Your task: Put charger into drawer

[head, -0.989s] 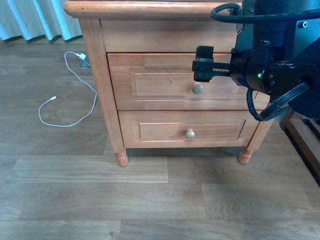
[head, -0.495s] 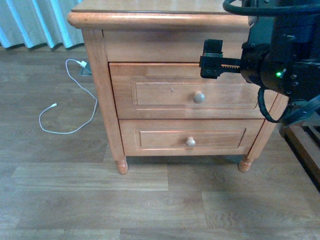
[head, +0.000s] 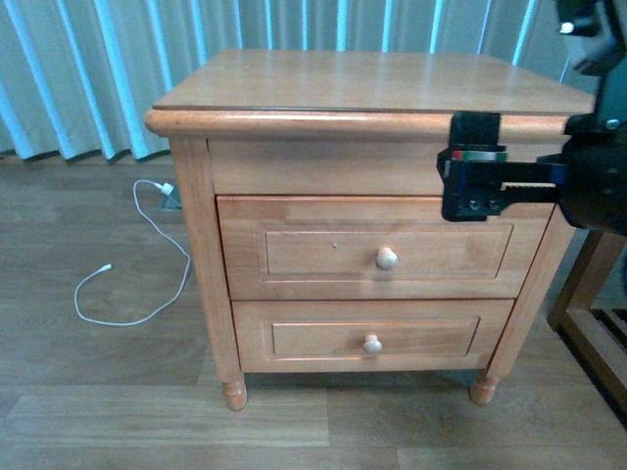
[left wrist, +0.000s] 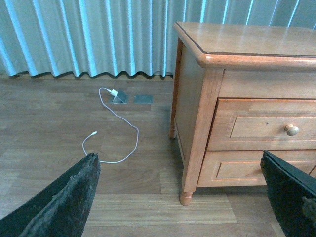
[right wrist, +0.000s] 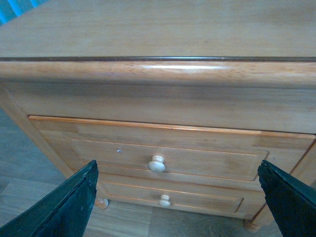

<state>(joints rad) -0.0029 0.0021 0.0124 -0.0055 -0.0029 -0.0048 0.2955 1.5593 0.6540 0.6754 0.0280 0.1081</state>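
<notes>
The charger is on the floor, left of the nightstand. The drawer (head: 377,247) is the upper, taller one of the wooden nightstand (head: 372,83), and it is shut, with a round pale knob (head: 387,258). It also shows in the right wrist view (right wrist: 168,155) and the left wrist view (left wrist: 269,126). My right gripper (head: 472,181) is open and empty. It hangs in front of the nightstand's upper right, level with the top rail, and in its own view (right wrist: 177,197) its jaws stand wide apart. My left gripper (left wrist: 177,197) is open and empty, low, off the nightstand's left front corner.
A shorter look-alike drawer (head: 372,343) sits below, shut. The charger's thin white cable with a white plug (head: 137,264) lies looped on the wood floor to the left, near floor outlet plates (left wrist: 143,98). Curtains (head: 88,69) hang behind. A wooden frame (head: 588,323) stands at the right.
The front view has lifted, and the nightstand's top and the curtains now show. My right gripper sits further right against the nightstand in the picture. Both drawers stay shut.
</notes>
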